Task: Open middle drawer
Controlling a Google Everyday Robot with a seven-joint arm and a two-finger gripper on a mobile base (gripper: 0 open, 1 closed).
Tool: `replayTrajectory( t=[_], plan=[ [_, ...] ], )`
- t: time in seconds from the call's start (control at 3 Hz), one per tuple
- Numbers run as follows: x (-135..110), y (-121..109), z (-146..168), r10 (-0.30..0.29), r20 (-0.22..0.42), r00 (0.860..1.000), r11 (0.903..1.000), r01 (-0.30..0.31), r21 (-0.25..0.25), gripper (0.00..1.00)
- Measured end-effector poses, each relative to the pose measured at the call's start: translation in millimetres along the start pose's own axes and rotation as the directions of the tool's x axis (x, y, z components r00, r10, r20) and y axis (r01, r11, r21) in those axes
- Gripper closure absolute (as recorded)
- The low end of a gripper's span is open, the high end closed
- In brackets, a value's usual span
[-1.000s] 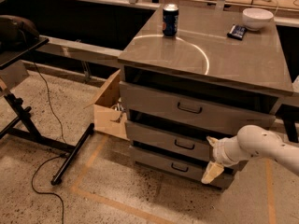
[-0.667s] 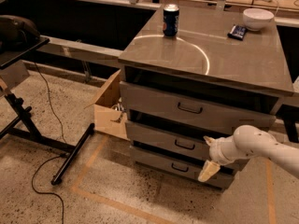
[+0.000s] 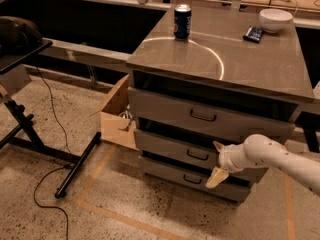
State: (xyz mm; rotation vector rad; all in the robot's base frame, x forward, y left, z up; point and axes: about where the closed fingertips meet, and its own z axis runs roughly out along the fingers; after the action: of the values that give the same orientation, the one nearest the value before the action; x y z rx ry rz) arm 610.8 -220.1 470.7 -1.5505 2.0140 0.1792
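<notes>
Left of tool [image 3: 216, 162], middle drawer [image 3: 165, 145], long axis left-right, front facing camera

We look down on the cabinet [image 3: 250, 64] from above its front, fairly near, with the gripper [image 3: 217, 163] lower right in frame.

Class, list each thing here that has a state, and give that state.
Middle grey metal drawer: looks shut
Top grey drawer: looks shut
Bottom grey drawer: looks shut
White two-finger gripper: open, beside middle drawer's handle
Blue soda can: upright
White bowl: upright
Brown cardboard box: open
</notes>
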Motion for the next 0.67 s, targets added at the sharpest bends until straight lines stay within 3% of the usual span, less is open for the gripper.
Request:
replayTrajectory(
  t=[0.33,0.67],
  plan=[
    [0.9,-3.3,8.6,0.002,0.005,1.000,0.9998,-0.002,0.018,0.00],
    [2.1,-3.4,18.4,0.010,0.014,1.000,0.9993,-0.011,0.035,0.18]
  ],
)
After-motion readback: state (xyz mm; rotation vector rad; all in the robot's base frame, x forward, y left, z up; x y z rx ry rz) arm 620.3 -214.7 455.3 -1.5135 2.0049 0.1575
